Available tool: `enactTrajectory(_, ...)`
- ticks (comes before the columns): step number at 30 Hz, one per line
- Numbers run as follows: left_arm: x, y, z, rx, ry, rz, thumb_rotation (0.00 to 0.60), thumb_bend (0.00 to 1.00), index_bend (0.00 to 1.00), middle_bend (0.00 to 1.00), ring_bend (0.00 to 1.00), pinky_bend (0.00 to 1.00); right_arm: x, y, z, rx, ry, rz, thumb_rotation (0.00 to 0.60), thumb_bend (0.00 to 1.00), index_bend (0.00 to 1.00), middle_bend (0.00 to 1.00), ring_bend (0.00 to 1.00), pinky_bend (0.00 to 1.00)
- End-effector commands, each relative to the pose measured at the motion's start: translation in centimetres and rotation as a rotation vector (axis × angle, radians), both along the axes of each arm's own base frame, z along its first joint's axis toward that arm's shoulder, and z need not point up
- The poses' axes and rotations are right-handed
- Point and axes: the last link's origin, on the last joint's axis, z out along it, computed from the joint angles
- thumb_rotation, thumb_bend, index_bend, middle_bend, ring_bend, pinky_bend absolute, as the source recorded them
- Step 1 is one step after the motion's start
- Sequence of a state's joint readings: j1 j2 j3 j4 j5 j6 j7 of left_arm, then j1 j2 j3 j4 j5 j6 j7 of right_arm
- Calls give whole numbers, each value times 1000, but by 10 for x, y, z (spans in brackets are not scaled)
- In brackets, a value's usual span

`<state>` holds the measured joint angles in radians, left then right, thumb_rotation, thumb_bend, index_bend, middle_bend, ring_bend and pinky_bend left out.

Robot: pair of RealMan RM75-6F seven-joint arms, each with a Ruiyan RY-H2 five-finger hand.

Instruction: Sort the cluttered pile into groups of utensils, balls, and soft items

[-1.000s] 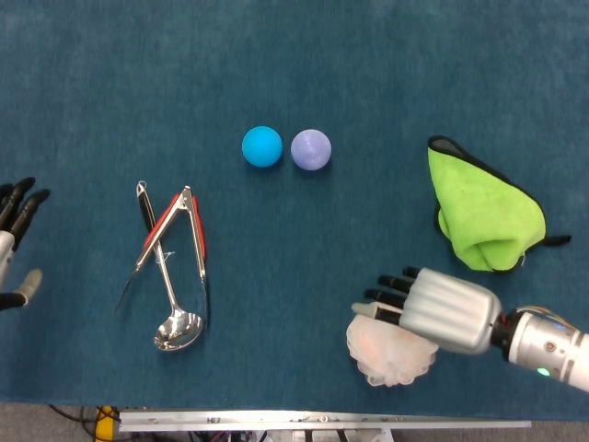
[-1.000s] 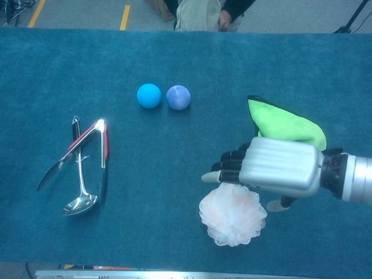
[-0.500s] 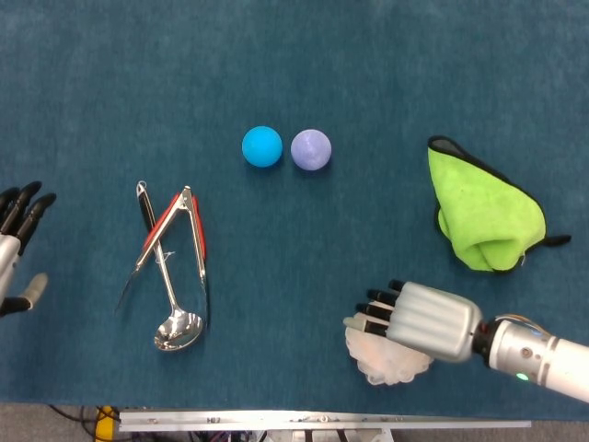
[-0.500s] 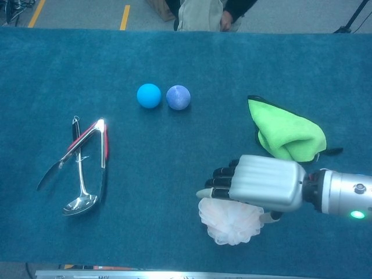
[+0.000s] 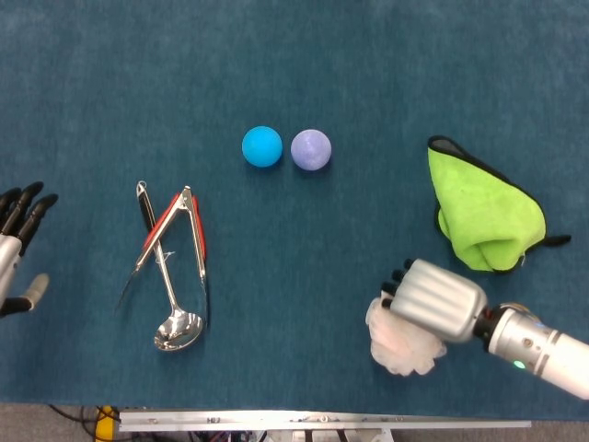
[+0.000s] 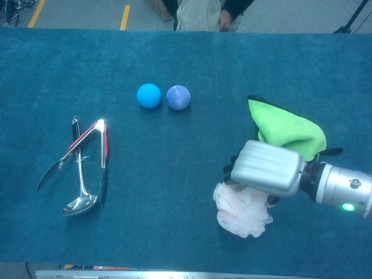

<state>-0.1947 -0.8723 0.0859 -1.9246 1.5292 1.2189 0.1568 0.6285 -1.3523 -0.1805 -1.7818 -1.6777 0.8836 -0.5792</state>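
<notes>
Change: since the earlier frames the right hand [image 5: 433,299] has closed down on the pale bath pouf [image 5: 398,338], and hand and pouf together have shifted toward the right of the frame, nearer the green cloth [image 5: 483,216].
Right hand: lower right of both views, knuckles up, fingers curled down into the top of the pouf [image 6: 243,210]; it appears to grip it, though the fingertips are hidden under the palm.
Left hand: at the far left edge of the head view [image 5: 17,249], fingers apart, holding nothing, well apart from every object; the chest view does not show it.
Utensils: red-handled tongs [image 5: 175,235] and a steel ladle [image 5: 170,295] lie crossed and touching, left of centre. This group looks done.
Balls: blue ball [image 5: 262,146] and lilac ball [image 5: 311,149] sit just beside each other, upper centre. This group looks done.
Soft items: the green cloth lies at the right; the pouf is below it and not yet touching it.
Left to do: by my judgement only bringing the pouf up beside the cloth and letting go.
</notes>
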Motion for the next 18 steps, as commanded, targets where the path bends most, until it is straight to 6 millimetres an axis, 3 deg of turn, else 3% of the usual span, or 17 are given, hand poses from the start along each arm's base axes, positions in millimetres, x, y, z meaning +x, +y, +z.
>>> enactTrajectory(1, 0, 0, -1, -3, -1, -1, 600, 348, 0, 13, 0, 73, -3, -9, 12, -50, -45, -39, 600, 0, 632, 533, 525, 602)
enactTrajectory(9, 1, 4, -6, -16, -7, -8, 600, 349, 0, 12, 0, 73, -27, -21, 44, -140, -19, -81, 600, 0, 632, 534, 528, 604)
enactTrajectory(18, 6, 9, -13, -34, -10, -29, 600, 349, 0, 11, 0, 73, -38, -19, 47, -146, 43, -80, 600, 0, 602, 532, 504, 599)
